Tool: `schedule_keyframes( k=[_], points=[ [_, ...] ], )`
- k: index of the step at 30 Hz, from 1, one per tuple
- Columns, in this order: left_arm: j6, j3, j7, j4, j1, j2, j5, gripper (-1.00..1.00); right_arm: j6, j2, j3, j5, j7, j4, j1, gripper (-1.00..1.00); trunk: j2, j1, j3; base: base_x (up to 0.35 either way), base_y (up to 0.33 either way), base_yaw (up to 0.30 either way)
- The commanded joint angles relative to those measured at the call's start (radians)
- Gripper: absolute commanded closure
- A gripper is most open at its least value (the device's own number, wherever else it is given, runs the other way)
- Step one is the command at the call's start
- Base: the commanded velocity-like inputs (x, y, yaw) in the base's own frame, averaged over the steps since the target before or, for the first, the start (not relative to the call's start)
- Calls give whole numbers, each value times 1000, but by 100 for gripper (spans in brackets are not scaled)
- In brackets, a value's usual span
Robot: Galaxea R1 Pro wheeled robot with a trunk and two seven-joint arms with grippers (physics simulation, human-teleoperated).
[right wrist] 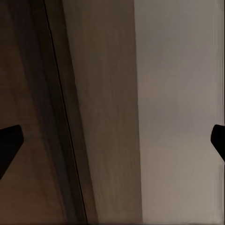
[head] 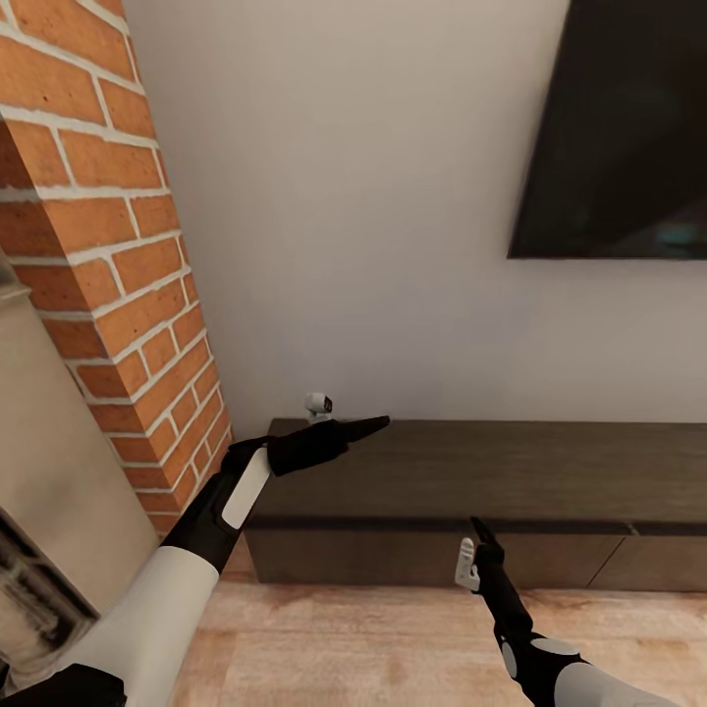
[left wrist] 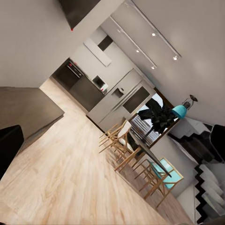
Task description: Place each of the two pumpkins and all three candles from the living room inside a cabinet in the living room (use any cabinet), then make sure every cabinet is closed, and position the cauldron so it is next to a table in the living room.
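Brick column [head: 108, 265] left, dark screen [head: 619, 128] on wall.

Browns, brick orange and black before me

My black grippers, left [head: 368, 425] and right [head: 478, 531], front a dark-brown cabinet [head: 491, 471]; orange brick column [head: 118, 275] with pale mortar, grey-white wall [head: 344, 196], black screen [head: 619, 128], light wood-grain floor [head: 393, 648].

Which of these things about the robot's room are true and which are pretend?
1. The long dark cabinet stands against the white wall. True.
2. A pumpkin sits on top of the cabinet. False: its top has a small white object.
3. A brick column rises beside the cabinet's end, near the left arm. True.
4. The right gripper is holding a candle. False: its fingertips are spread apart with nothing between them.
5. The floor is green carpet. False: it is light wood.
6. A dark screen hangs on the wall above the cabinet. True.
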Motion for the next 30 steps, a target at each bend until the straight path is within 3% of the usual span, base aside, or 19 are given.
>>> schedule_keyframes(
  k=[1, 17, 30],
  points=[
    [0, 0, 0, 0, 0, 0, 0, -100, 1, 0, -1, 0, -28, 0, 0, -100, -7, 4, -3, 0, 0, 0],
    [0, 0, 0, -1, 0, 0, 0, -100, 2, -1, 0, 1, -232, 4, 1, -100, -119, 65, -53, 0, 0, 0],
    [1, 0, 0, 0, 0, 0, 0, -100, 2, 2, -1, 0, -235, 14, 3, -100, -210, 115, -94, 0, 0, 0]
  ],
)
